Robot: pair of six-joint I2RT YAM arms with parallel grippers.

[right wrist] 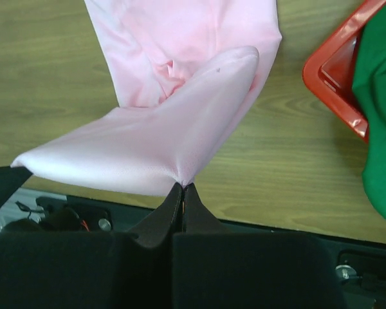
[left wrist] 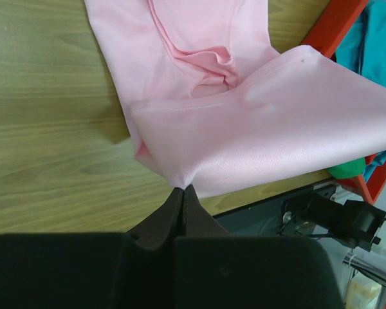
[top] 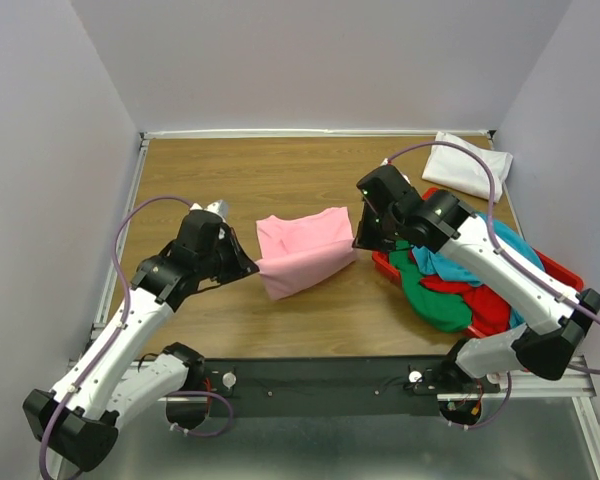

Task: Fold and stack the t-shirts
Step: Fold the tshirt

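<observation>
So that the pink t-shirt presumably lifts evenly for folding, left gripper and right gripper pinch its opposite ends, jaws closed tight.

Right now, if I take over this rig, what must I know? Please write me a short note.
The left pincer is shut on one corner of the pink t-shirt. The right pincer is shut on another corner. That edge is lifted between them, and the rest lies on the table.
The white t-shirt lies folded at the far right corner.
The teal t-shirt, green t-shirt and red t-shirt are heaped in the red bin.
Done: white folded.
Left: finish the pink fold, stack it, then fold the three from the bin.
</observation>
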